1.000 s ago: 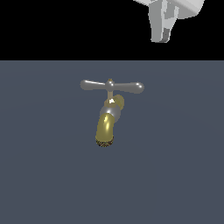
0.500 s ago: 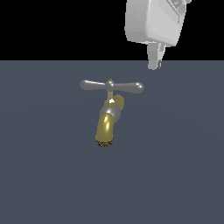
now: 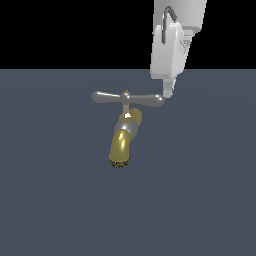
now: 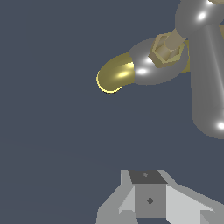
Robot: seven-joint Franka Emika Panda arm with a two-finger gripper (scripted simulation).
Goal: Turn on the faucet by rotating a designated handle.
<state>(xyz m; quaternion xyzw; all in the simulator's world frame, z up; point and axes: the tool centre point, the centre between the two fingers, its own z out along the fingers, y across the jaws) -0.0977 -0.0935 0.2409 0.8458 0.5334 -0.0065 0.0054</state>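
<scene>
The faucet [image 3: 122, 142] is a small brass tap with a curved gold spout, a silver collar and a dark mesh tip. Its handle [image 3: 128, 98] is a silver crossbar with two bulb-ended arms on a thin brass stem. My white gripper [image 3: 167, 92] hangs down from above. Its tip is right beside the bulb on the exterior view's right, and I cannot tell whether it touches. The fingers look shut together with nothing between them. In the wrist view one handle arm [image 4: 205, 74], the gold spout [image 4: 114, 75] and the gripper [image 4: 148, 192] show.
The faucet stands on a flat dark grey-blue surface [image 3: 60, 200]. The background above the surface is black. No other objects are in view.
The gripper has come down and moved towards the exterior view's left, from the top edge to beside the handle's right-hand bulb. The handle and spout have not moved.
</scene>
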